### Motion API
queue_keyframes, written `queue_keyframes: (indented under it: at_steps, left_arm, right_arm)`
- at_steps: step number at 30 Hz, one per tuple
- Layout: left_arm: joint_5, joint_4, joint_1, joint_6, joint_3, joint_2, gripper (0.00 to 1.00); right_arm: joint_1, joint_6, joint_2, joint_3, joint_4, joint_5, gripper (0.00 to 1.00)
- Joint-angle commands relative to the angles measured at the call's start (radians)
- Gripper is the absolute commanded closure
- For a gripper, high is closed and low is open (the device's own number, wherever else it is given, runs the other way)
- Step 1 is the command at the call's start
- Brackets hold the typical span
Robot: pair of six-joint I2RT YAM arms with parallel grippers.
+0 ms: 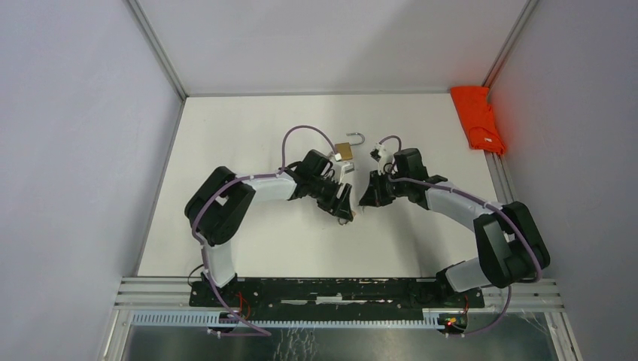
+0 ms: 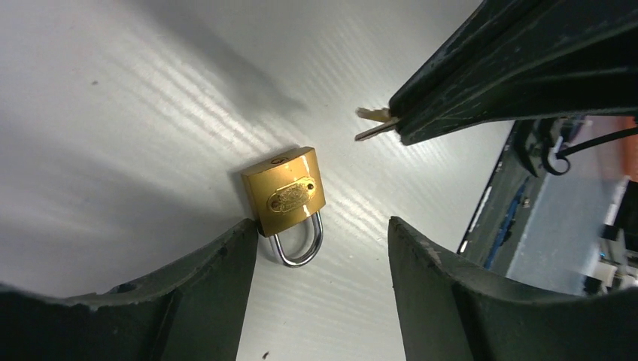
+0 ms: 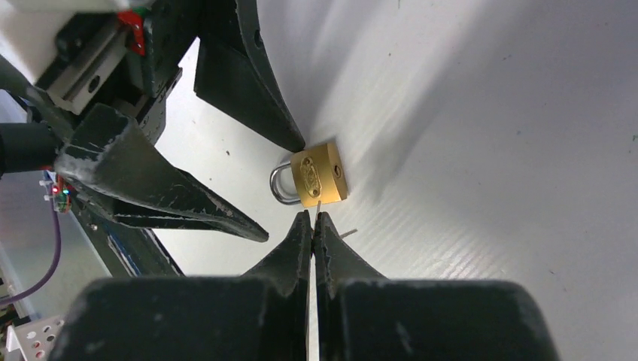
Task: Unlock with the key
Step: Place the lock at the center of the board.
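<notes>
Left wrist view: left fingers spread wide, empty, flanking padlock on counter; right fingers clamped on key. Step: key insertion. Next: align key with keyway.

Two brass padlocks. One key. One orange cloth, 2 o'clock on table. Two pincers: left pincer, right pincer.
</notes>
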Motion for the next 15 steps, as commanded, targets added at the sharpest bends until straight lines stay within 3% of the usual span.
queue_keyframes:
  at_steps: [1,5,15]
  left_arm:
    - [0.010,-0.051,-0.003,-0.063,-0.014,0.103,0.29]
    - [-0.013,-0.075,-0.002,-0.053,-0.010,0.100,0.31]
    - [-0.042,-0.090,-0.002,-0.061,-0.013,0.093,0.32]
  right_arm:
    - [-0.002,-0.055,0.005,0.016,-0.052,0.036,1.00]
    - [0.002,-0.049,0.057,0.001,-0.043,-0.040,1.00]
    - [0.043,-0.035,0.080,0.005,-0.015,-0.044,1.00]
